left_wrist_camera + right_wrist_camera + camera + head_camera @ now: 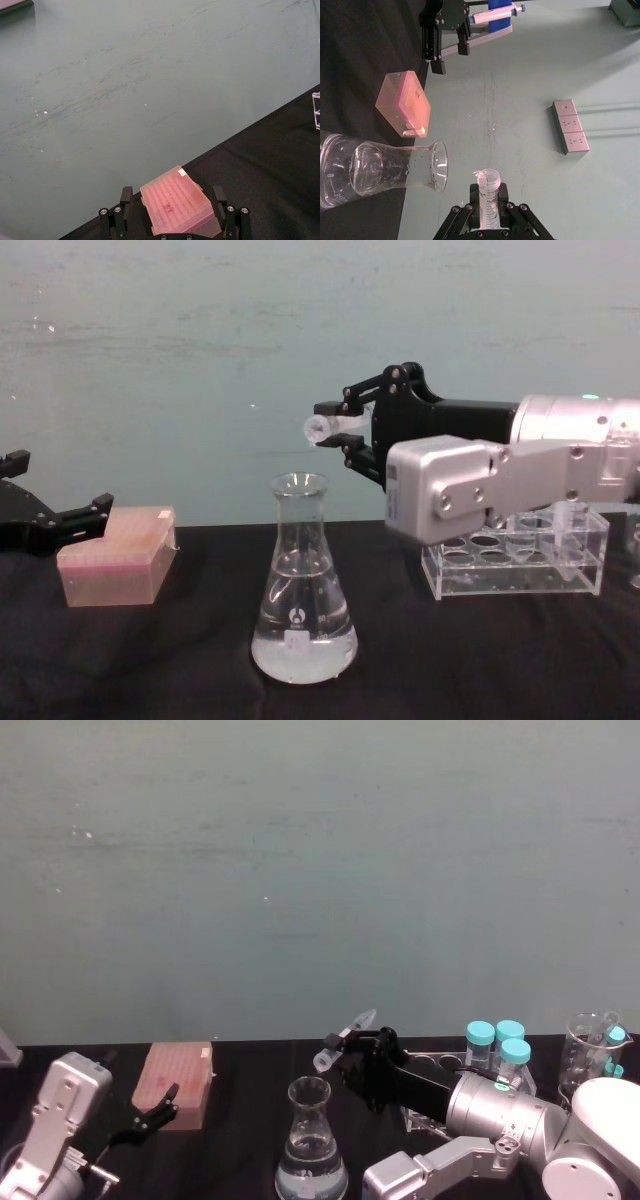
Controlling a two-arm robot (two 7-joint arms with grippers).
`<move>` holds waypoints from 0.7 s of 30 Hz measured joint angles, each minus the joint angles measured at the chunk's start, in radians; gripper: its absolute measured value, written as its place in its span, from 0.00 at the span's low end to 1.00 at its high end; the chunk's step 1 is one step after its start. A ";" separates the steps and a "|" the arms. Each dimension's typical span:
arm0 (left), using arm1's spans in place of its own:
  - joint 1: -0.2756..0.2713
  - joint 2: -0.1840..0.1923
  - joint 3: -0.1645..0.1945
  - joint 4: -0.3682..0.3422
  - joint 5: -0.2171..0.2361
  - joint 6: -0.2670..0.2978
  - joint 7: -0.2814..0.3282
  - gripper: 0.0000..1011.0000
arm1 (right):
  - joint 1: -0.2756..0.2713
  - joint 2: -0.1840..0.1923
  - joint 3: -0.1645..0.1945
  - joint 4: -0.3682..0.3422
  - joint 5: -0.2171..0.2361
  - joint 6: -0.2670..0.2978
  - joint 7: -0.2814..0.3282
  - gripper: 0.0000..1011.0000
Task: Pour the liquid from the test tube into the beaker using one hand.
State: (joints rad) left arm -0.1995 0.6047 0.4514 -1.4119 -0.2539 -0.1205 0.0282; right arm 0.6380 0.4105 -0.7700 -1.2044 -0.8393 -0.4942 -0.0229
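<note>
- Tube (pixel 335 426) clamped between the fingers of right gripper (pixel 338 430); lies near level, mouth poking left past the fingertips.
- Tube mouth hangs above beaker (pixel 303 580) rim, apart from it; liquid (pixel 303 655) sits in beaker base.
- Left gripper (pixel 155 1110) spread wide, idle by pink box (pixel 110 565).

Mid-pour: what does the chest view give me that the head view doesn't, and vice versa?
Chest view: the liquid level in the conical flask, its white logo patch, and the test tube's mouth higher than the flask rim. Head view: three teal-capped tubes in the rack, a spouted glass beaker far right. Both: the right hand gripping the tilted test tube, the open left hand near the pink tip box.
</note>
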 joint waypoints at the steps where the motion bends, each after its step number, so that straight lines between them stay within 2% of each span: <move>1: 0.000 0.000 0.000 0.000 0.000 0.000 0.000 0.99 | 0.001 0.000 -0.002 0.001 -0.002 0.000 -0.002 0.20; 21: 0.000 0.000 0.000 0.000 0.000 0.000 0.000 0.99 | 0.023 0.013 -0.039 0.008 -0.052 -0.008 -0.047 0.20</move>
State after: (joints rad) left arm -0.1995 0.6047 0.4514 -1.4120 -0.2539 -0.1205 0.0283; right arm 0.6612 0.4234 -0.8085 -1.1963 -0.8914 -0.5021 -0.0699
